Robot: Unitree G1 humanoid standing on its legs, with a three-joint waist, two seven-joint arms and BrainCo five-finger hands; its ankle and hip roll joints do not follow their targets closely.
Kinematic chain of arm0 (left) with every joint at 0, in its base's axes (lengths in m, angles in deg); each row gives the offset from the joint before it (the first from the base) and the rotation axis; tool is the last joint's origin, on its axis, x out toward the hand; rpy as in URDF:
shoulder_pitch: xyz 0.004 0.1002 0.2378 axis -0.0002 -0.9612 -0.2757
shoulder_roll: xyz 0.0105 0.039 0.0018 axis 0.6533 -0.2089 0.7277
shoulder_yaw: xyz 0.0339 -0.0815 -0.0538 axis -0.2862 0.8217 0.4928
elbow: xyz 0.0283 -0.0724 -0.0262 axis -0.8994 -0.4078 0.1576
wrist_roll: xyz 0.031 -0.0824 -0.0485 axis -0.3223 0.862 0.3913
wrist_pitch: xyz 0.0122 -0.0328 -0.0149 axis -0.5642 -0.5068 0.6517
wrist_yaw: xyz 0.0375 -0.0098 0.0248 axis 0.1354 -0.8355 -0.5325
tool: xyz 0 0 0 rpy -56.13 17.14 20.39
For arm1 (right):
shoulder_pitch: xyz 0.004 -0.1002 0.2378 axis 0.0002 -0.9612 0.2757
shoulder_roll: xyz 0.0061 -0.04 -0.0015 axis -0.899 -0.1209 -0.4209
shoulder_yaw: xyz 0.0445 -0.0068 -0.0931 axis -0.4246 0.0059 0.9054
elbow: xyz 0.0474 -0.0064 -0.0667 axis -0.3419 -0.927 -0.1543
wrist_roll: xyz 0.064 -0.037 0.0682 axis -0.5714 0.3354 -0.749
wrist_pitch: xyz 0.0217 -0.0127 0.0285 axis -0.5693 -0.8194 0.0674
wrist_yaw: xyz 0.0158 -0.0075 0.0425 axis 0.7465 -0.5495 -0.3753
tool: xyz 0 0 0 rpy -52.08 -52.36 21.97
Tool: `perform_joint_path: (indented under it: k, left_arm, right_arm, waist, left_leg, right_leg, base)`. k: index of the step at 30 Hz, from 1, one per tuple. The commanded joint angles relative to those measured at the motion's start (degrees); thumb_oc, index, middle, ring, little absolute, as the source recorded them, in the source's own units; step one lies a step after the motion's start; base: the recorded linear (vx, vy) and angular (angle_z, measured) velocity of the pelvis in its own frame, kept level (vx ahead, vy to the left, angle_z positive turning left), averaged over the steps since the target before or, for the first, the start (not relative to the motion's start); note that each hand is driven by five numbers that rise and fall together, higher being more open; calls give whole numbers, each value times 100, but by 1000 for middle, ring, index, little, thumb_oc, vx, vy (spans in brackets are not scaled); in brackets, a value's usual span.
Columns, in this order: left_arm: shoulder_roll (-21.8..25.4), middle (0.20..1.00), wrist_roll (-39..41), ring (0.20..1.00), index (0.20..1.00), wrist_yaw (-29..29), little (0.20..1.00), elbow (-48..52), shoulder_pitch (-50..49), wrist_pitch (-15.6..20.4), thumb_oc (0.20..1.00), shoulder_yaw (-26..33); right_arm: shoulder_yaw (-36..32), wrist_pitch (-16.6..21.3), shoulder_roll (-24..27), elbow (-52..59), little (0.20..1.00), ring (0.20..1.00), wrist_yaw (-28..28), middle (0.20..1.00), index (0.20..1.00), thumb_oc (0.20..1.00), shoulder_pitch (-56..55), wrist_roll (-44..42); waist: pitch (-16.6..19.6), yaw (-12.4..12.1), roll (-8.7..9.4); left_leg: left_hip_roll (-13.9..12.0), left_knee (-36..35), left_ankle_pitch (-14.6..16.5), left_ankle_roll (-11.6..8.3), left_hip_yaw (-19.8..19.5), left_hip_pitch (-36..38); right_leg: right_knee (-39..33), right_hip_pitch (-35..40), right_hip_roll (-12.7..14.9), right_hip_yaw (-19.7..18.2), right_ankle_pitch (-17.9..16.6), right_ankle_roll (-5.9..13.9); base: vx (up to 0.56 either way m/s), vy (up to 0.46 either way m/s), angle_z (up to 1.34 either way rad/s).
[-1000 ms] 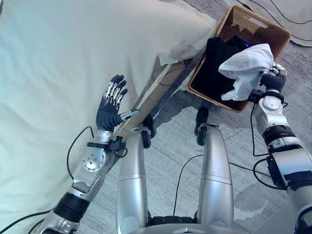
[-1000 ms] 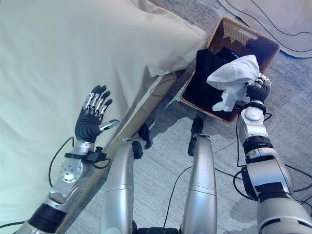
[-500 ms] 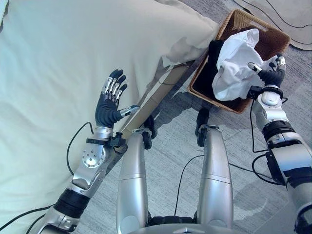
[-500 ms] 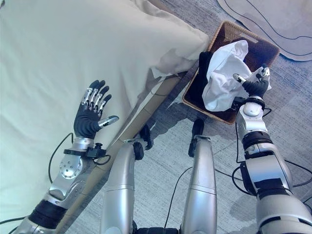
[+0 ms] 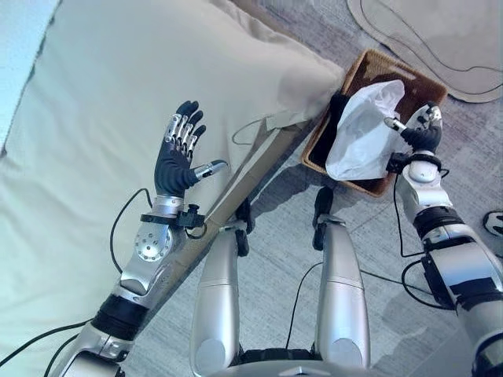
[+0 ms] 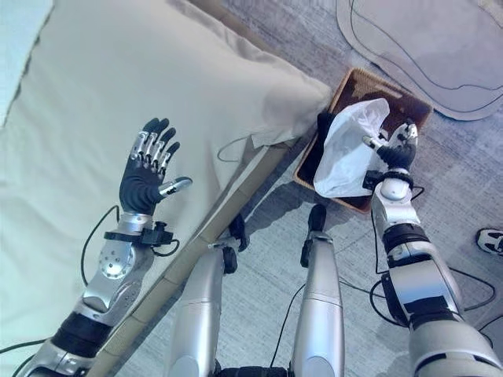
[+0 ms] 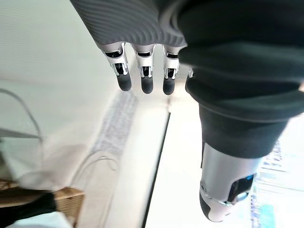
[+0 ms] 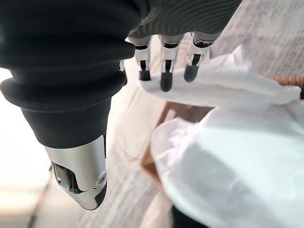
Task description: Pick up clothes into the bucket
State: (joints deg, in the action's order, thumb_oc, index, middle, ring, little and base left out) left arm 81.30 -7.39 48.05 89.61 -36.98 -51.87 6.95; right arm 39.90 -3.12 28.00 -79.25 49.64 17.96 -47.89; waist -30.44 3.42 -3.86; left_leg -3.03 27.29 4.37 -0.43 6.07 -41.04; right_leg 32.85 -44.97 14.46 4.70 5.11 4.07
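White garment [image 5: 363, 132] lies bunched in the woven basket [image 5: 364, 66], heaped over dark clothes [image 5: 336, 118] at the basket's bed-side end and rising above the rim; basket sits on grey carpeted floor [image 5: 275, 196], just beside the corner of the bed; right hand [image 5: 422, 133] held at the basket's near outer edge, fingers straight and spread, thumb apart; right wrist view has the fingertips [image 8: 165, 80] at a fold of the white cloth, contact uncertain, nothing curled round it; left hand [image 5: 178, 155] raised above the bed's edge, palm down, fingers straight and apart, thumb out to the side, holding nothing; pale cream bedding [image 5: 118, 102] covers the bed, one loose corner of fabric hanging down toward the basket; pale rug [image 5: 440, 39] with a dark outline on the floor beyond the basket; a shoe [image 5: 493, 224] at the far right on the carpet.
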Motion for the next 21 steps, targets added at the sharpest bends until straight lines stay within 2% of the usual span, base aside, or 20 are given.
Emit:
perform_joint_path:
  k: [1, 6, 10, 11, 14, 15, 17, 21]
  left_arm:
    - [-184, 1000, 21, 1000, 1000, 127, 1000, -14, -179, 409, 1000, 137]
    - [-338, 1000, 85, 1000, 1000, 311, 1000, -479, -579, 337, 1000, 348]
    - [-392, 1000, 120, 1000, 1000, 431, 1000, -646, -808, 253, 1000, 405]
    - [-381, 1000, 74, 1000, 1000, 524, 1000, -687, -956, 199, 1000, 454]
    - [-370, 1000, 18, 1000, 1000, 617, 1000, -724, -1100, 165, 1000, 526]
    - [-368, 1000, -30, 1000, 1000, 709, 1000, -785, -1181, 121, 1000, 590]
    - [-375, 1000, -55, 1000, 1000, 740, 1000, -785, -1273, 106, 1000, 650]
    - [-362, 1000, -430, 1000, 1000, 769, 1000, -876, -1463, 71, 1000, 851]
  right_arm:
    - [-270, 479, -74, 362, 1000, 1000, -69, 1000, 1000, 1000, -482, -128]
    - [-693, 646, -617, 1622, 1000, 1000, -210, 1000, 1000, 1000, -1889, 42]
    - [-917, 777, -894, 2188, 1000, 1000, -387, 1000, 1000, 1000, -2429, -189]
    - [-1003, 812, -1006, 2428, 1000, 1000, -567, 1000, 1000, 1000, -2769, -289]
    - [-1031, 828, -1124, 2769, 1000, 1000, -767, 1000, 1000, 1000, -3136, -399]
    - [-997, 784, -1164, 3016, 1000, 1000, -914, 1000, 1000, 1000, -3446, -292]
    - [-943, 752, -1152, 3206, 1000, 1000, -935, 1000, 1000, 1000, -3631, -111]
    - [-877, 657, -1218, 3555, 1000, 1000, -1121, 1000, 1000, 1000, -4155, 239]
  waist:
    - [527, 40, 121]
    - [679, 49, 317]
    - [764, 47, 403]
    - [885, 20, 433]
    - [1066, 26, 468]
    - [1254, 15, 495]
    - [1333, 24, 509]
    - [1749, -4, 624]
  left_leg:
    - [-208, -392, -31, -214, -178, 276]
    - [-278, -1247, -292, -283, -355, 1458]
    - [-283, -1641, -422, -297, -377, 1944]
    - [-289, -1907, -488, -322, -384, 2243]
    - [-293, -2252, -658, -354, -402, 2487]
    - [-299, -2459, -737, -375, -414, 2686]
    - [-304, -2569, -770, -386, -425, 2828]
    - [-323, -2768, -754, -395, -445, 3266]
  right_leg:
    - [-980, 401, 217, 120, -738, 482]
    - [-1772, 1764, 237, 522, -908, 570]
    - [-2095, 2276, 239, 689, -1003, 599]
    - [-2256, 2577, 228, 769, -1019, 634]
    - [-2489, 2848, 214, 903, -1082, 662]
    - [-2657, 3088, 172, 1000, -1097, 696]
    - [-2771, 3254, 143, 1050, -1114, 710]
    - [-3050, 3744, 36, 1128, -1127, 735]
  base:
    - [70, -50, 10]
    - [111, -79, 15]
    - [97, -26, 11]
    - [63, -2, 9]
    - [114, -6, 12]
    - [83, 0, 17]
    - [84, 7, 23]
    - [106, 9, 14]
